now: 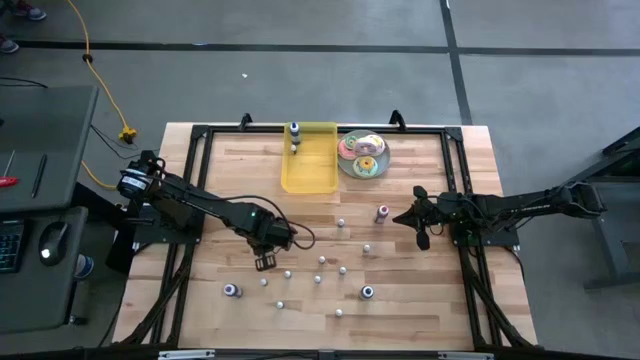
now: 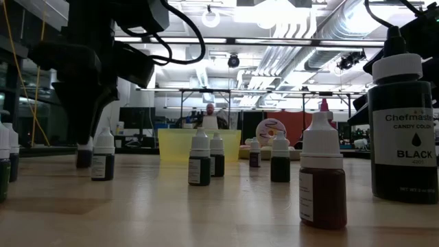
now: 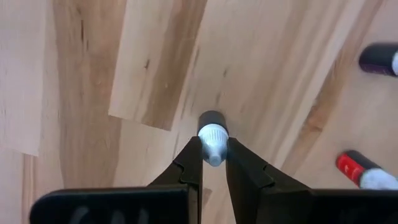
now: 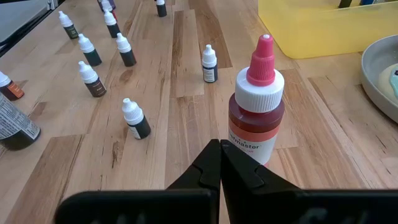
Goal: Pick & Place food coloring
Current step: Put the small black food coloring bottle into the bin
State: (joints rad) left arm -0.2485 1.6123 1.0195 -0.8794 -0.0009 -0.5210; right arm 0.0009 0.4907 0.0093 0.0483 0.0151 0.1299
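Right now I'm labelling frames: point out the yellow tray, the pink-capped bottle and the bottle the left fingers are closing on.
yellow tray [image 1: 309, 176]: high view, bare floor of it.
pink-capped bottle [image 4: 255, 127]: right wrist view, red body.
pinched bottle [image 3: 212, 138]: left wrist view, white cap.

High view straight down, far; low view level, close; wrist views near tabletop [image 1: 420, 300], shared.
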